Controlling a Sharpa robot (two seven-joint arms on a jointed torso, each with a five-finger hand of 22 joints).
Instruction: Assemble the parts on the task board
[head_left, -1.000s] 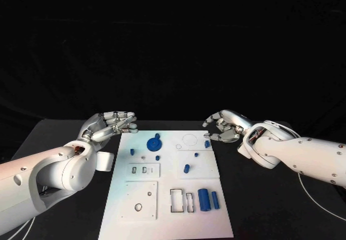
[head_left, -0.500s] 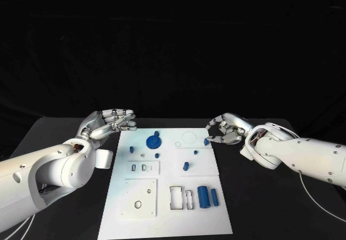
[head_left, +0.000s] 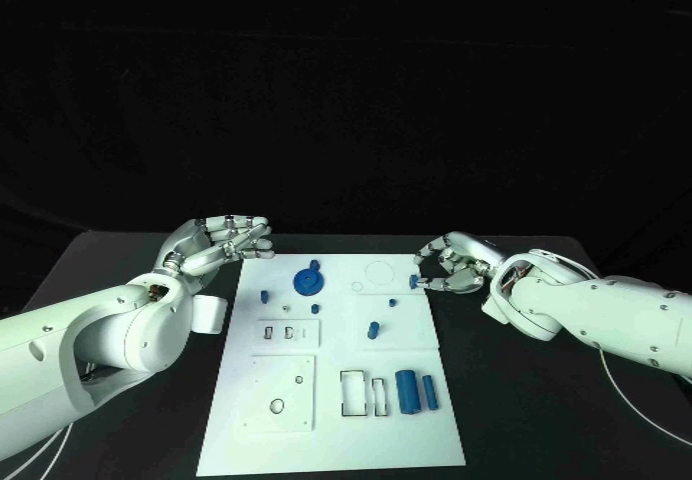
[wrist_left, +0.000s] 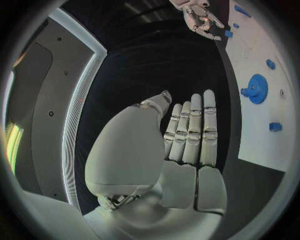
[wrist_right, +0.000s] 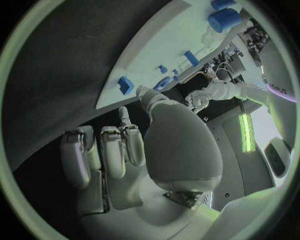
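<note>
At the far right edge of the task board, your right robot hand hovers just beside a small blue part; its fingers are curled in, and from the right wrist view they seem to hold nothing. I judge that you are in the reaching step, before the first pick. Your left robot hand waits at the far left corner of the board, over the black worktop, with its fingers bent and nothing between them. The other parts lie untouched: the blue gear near the far edge, the two blue cylinders near the front. For the next move you need to open the right fingers and bring them around the small part.

Compared with a second ago, the right robot hand has come lower and closer to the board edge. The left one has stayed where it was. No part has moved.
</note>
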